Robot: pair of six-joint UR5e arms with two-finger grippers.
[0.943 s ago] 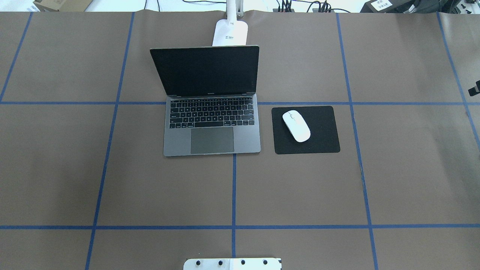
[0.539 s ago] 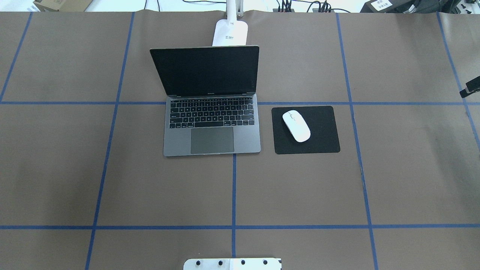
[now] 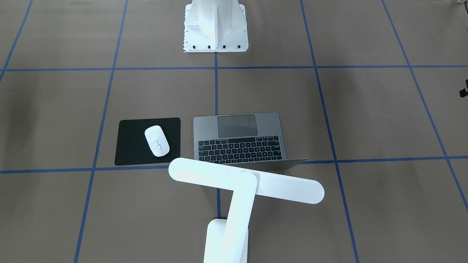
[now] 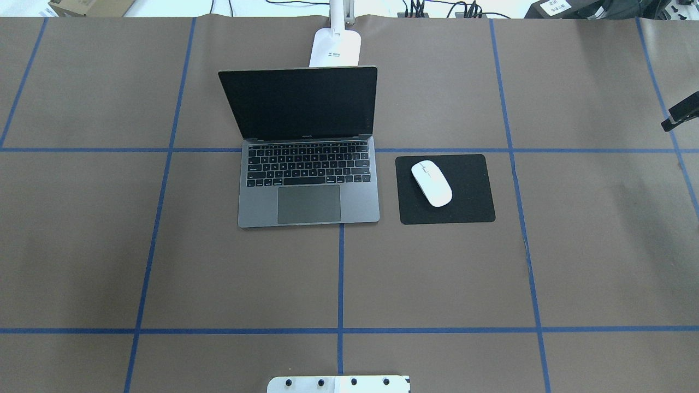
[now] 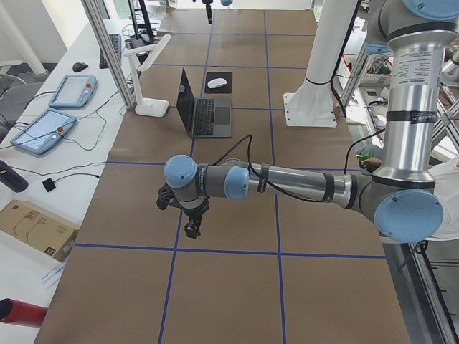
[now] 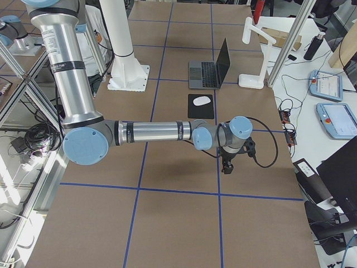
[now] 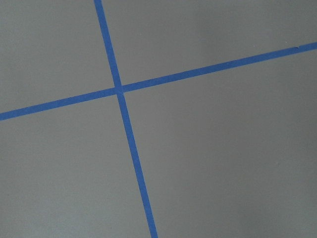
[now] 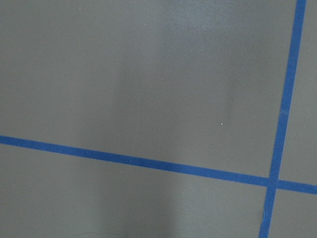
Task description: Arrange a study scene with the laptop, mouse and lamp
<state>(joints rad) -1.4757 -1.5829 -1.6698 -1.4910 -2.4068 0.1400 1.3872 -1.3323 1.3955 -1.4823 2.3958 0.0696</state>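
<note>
The laptop (image 4: 308, 185) stands open at the table's middle, screen dark; it also shows in the front view (image 3: 239, 138). The white mouse (image 4: 431, 183) lies on a black pad (image 4: 469, 202) to its right. The white lamp (image 3: 245, 180) stands behind the laptop, its bar head over the lid; only its base (image 4: 335, 48) shows overhead. My left gripper (image 5: 191, 229) hangs over bare table far left of the laptop. My right gripper (image 6: 226, 167) hangs far right of the pad. I cannot tell whether either is open or shut. Both wrist views show only paper and tape.
Brown paper with blue tape lines covers the table (image 4: 437, 273). The white bolted pedestal (image 3: 215, 25) stands at the robot's side. A dark part of the right arm (image 4: 680, 114) pokes in at the overhead view's right edge. Tablets and cables lie beyond the table's far edge.
The dark part of the right arm at the overhead view's right edge has moved further in and toward the far side. Laptop, mouse and lamp have not moved.
</note>
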